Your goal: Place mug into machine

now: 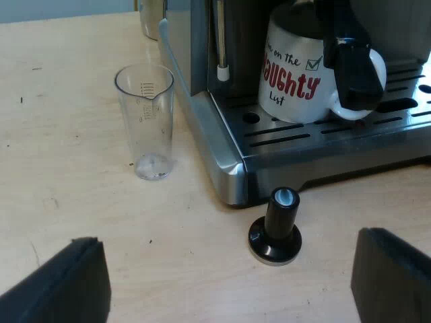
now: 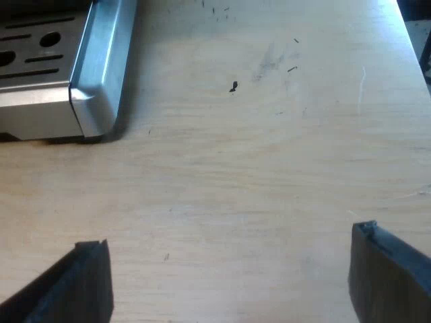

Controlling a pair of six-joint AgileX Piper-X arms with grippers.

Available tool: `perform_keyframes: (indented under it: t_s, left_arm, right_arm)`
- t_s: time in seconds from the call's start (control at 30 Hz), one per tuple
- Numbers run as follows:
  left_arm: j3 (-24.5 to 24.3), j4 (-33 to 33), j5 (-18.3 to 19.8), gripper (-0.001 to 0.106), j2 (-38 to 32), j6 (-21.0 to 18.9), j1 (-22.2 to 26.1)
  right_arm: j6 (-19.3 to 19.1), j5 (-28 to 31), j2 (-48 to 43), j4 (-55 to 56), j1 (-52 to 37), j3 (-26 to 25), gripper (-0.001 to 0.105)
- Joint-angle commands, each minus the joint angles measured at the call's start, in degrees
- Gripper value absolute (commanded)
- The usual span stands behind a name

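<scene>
— Where's the mug [image 1: 296,77]?
— On the drip tray [image 1: 316,138] of the espresso machine [image 1: 195,47], well ahead of the left gripper [image 1: 229,272], whose fingers are spread wide.
— The right gripper [image 2: 229,272]?
— Spread too, above the table [image 2: 269,168], with the machine's corner just ahead.

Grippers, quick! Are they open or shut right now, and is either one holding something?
Left gripper: open, holding nothing.
Right gripper: open, holding nothing.

The mug [image 1: 293,81] stands on the drip tray [image 1: 316,140] of the espresso machine [image 1: 179,54], the tamper [image 1: 275,227] on the surface [image 1: 67,188] just before it, and the measuring glass [image 1: 145,121] beside it, seemingly apart.
</scene>
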Motion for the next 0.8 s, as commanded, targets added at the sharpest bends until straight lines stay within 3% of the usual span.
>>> perform_keyframes:
  t_s: [0.03,0.27,0.4,0.8]
  left_arm:
    - [-0.1,-0.5,-0.8,0.079,-2.2,-0.2,-0.3]
    - [-0.1,-0.5,-0.8,0.079,-2.2,0.4,-0.3]
    - [-0.1,-0.5,-0.8,0.079,-2.2,4.0,-0.3]
    - [-0.1,-0.5,-0.4,0.079,-2.3,4.2,-0.3]
  right_arm:
    - [0.0,-0.5,-2.7,-0.3,-0.2,-0.2,0.072]
    - [0.0,-0.1,-2.7,-0.3,-0.2,-0.2,0.072]
    - [0.0,-0.1,-2.7,-0.3,-0.2,-0.2,0.072]
    - [0.0,-0.1,-2.7,-0.3,-0.2,-0.2,0.072]
